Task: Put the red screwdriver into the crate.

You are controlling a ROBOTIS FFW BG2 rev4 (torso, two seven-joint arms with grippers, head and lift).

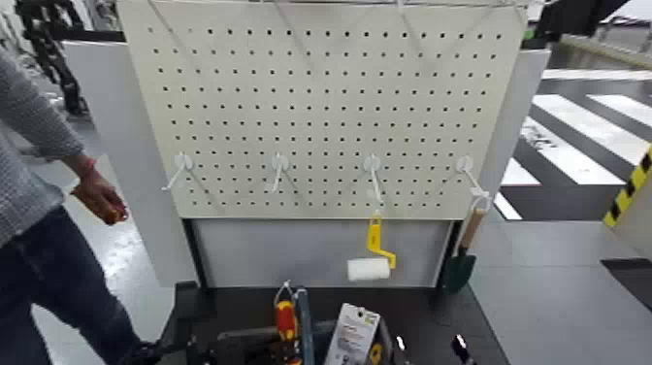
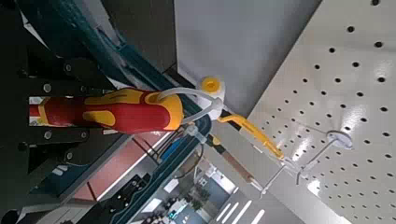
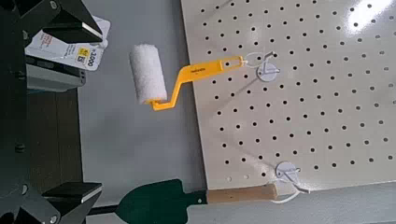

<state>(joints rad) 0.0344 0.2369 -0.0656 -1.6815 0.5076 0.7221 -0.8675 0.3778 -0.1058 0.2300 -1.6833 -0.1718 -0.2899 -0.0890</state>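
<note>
The plastic crate (image 1: pixel 248 334) holds a flat white box (image 1: pixel 352 335). Left pincer (image 2: pixel 58 114) is closed on the screwdriver (image 1: pixel 284 320), at nine o'clock from crate's handle (image 1: pixel 307 328); right pincer (image 3: pixel 75 110), at three o'clock, is open, empty.

The trowel's handle (image 3: pixel 241 195) looks like smooth wood, perhaps matt.

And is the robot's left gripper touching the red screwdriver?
Touching. The left wrist view shows the left gripper shut on the red screwdriver's handle, with its fingers pressed against both sides.
</note>
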